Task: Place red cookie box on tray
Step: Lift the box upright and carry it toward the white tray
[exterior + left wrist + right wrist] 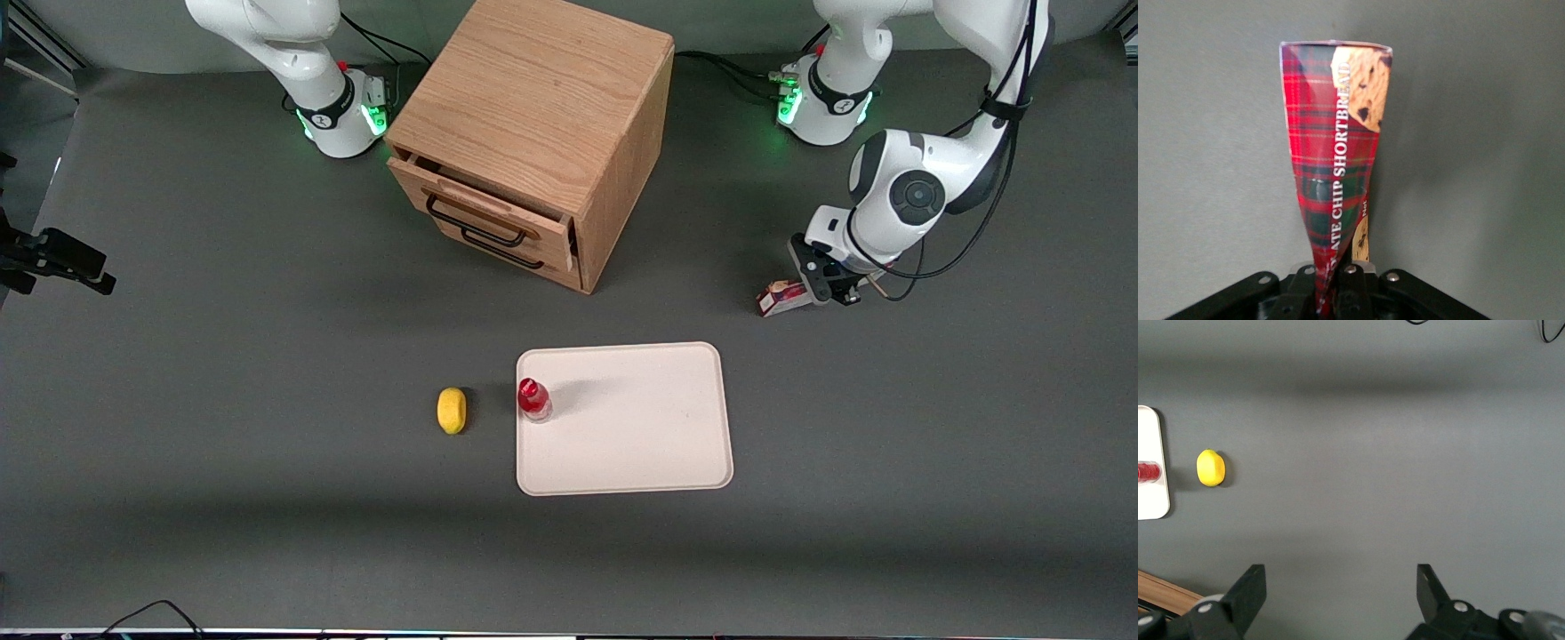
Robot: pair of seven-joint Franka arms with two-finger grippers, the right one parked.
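Grasp looks done: end effector [827, 283] pinches the red cookie box [782, 299] near the surface, well apart from the tray [640, 462]; carry and placement remain.

One cookie box [782, 298], one tray [640, 444], one bottle [533, 399], one lemon [452, 411], one cabinet [533, 133] on table.

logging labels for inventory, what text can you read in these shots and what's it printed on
"ATE CHIP SHORTBREAD": white letters along the red cookie box, first word cut off where the gripper is shut on the box.
"Net": small word near the gripped end; the rest cannot be read.
Red-capped bottle on the tray: no readable label.
Wooden drawer cabinet, yellow lemon: no text.
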